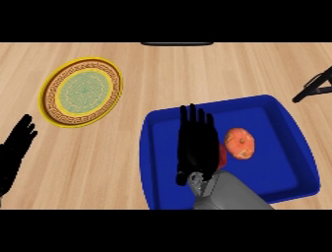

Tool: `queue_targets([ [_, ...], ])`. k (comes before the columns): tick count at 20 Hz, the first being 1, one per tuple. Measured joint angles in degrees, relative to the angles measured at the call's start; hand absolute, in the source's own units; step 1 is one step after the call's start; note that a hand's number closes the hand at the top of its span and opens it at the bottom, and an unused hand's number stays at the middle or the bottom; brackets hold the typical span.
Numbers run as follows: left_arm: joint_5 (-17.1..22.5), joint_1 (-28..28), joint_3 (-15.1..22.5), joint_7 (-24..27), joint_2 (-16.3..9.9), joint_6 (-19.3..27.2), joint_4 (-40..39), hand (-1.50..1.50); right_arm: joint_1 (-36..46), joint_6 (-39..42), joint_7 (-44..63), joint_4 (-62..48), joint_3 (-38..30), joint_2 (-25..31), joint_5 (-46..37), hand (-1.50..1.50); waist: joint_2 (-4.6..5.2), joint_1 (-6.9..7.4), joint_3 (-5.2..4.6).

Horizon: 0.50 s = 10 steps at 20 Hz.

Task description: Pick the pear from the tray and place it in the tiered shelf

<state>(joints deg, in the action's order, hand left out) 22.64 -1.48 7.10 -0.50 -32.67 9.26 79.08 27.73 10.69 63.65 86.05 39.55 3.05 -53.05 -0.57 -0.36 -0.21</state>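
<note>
A blue tray (pixel 284 118) lies at the right of the wooden counter. In it sits an orange-red, roundish fruit (pixel 240 143), with another red object just left of it. My right hand (pixel 197 145) hovers over the tray's left half with straight fingers pointing away from me, just left of the fruit and partly covering the red object. Nothing is held in it. My left hand (pixel 10 152) rests open at the left edge, fingers up. The black frame of the tiered shelf (pixel 330 81) shows at the far right edge.
A yellow patterned plate (pixel 82 91) lies at the back left of the counter. A dark object (pixel 176 44) sits at the counter's far edge, mostly cut off.
</note>
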Motion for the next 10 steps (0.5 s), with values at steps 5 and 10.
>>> queue_targets([
  [5, -0.5, -0.6, -0.1, 0.9, 0.9, 0.0, 0.1, 0.00, 1.8, 6.6, -0.3, -0.4, -2.6, 0.4, 1.3, -1.50, 0.20, 0.23, 0.08],
  [10, -1.1, 0.7, -0.5, -0.2, 1.3, 0.1, 0.0, 0.00, 2.1, 11.0, -1.7, -1.4, -5.2, 0.6, 1.4, -1.50, 0.36, 0.19, 0.13],
])
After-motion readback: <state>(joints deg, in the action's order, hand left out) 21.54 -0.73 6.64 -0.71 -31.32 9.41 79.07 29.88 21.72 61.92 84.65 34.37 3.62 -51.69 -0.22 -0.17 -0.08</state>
